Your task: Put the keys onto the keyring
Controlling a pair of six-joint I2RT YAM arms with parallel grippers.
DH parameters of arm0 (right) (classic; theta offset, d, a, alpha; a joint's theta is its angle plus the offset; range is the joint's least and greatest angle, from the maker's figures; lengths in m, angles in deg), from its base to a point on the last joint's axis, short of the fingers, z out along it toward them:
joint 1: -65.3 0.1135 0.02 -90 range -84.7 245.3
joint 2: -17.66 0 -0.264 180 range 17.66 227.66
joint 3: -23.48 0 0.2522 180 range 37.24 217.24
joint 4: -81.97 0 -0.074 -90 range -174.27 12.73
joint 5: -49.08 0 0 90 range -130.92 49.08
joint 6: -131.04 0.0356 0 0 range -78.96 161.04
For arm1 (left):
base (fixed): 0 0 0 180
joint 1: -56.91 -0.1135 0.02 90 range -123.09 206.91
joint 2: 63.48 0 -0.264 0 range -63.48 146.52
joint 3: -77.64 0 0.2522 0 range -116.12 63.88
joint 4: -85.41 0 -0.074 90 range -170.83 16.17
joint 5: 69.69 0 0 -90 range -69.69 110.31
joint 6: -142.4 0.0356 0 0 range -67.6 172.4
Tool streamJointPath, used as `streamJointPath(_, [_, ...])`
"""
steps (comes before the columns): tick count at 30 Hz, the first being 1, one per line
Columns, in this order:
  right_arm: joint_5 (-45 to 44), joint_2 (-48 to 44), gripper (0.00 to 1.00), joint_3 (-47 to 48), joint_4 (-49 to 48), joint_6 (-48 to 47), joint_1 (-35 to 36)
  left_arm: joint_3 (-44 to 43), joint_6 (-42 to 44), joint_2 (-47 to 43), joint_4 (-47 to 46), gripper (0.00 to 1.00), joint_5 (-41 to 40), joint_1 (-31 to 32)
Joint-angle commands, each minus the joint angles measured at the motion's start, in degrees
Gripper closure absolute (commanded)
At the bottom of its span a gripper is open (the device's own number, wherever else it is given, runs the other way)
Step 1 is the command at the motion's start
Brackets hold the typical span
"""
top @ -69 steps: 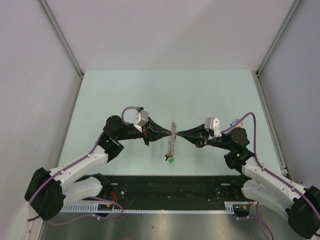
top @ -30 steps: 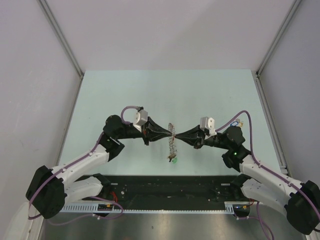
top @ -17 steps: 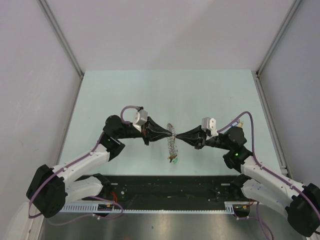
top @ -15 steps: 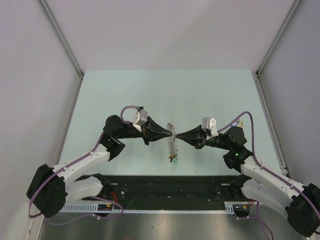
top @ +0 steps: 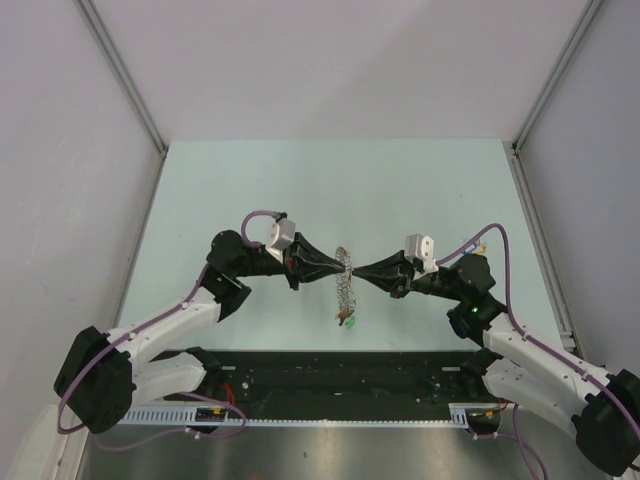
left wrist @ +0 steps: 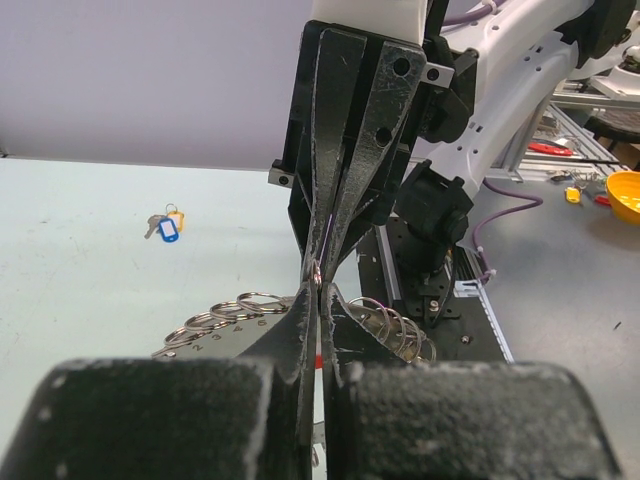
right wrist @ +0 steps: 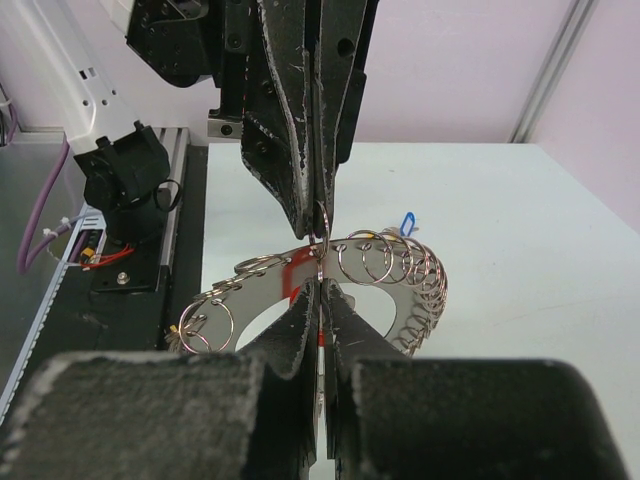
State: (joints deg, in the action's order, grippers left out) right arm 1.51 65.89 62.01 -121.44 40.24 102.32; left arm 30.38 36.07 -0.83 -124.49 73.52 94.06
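The keyring (top: pixel 346 292), a curved metal band carrying many small split rings, hangs between my two arms above the table. My left gripper (top: pixel 343 270) and right gripper (top: pixel 355 271) meet tip to tip, each shut on a thin ring at the top of the keyring. The left wrist view has the left gripper (left wrist: pixel 320 291) pinching there, with numbered rings of the keyring (left wrist: pixel 215 318) beside it. The right gripper (right wrist: pixel 320 284) pinches the keyring (right wrist: pixel 400 265) near a red mark. A green-headed key (top: pixel 344 320) dangles at its lower end. Blue and yellow keys (left wrist: pixel 165 225) lie on the table.
The pale green table (top: pixel 330 190) is walled by grey panels at the back and sides. A black rail with cables (top: pixel 340 375) runs along the near edge. A blue key head (right wrist: pixel 405 221) shows on the table behind the ring. An orange object (left wrist: pixel 625 195) sits off the table.
The right wrist has shifted slightly left since the earliest frame, and the hanging keyring swung a little. Both grips stay the same.
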Motion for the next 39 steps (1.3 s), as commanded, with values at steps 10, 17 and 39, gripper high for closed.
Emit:
streamJointPath(10, [-1.7, -0.9, 1.00, 2.5, -4.2, 2.6, -0.1, -1.0, 0.2, 0.9, -1.3, 1.00, 1.3, 1.2])
streamJointPath(17, [-2.3, -0.7, 1.00, 3.0, -5.0, 3.1, 0.3, -1.8, 2.1, 1.2, 2.7, 1.00, 0.1, 2.2])
streamJointPath(39, [-2.5, -4.7, 1.00, 4.7, -3.6, 2.9, -1.6, -4.5, 7.1, 2.3, 13.7, 1.00, -3.6, 3.8])
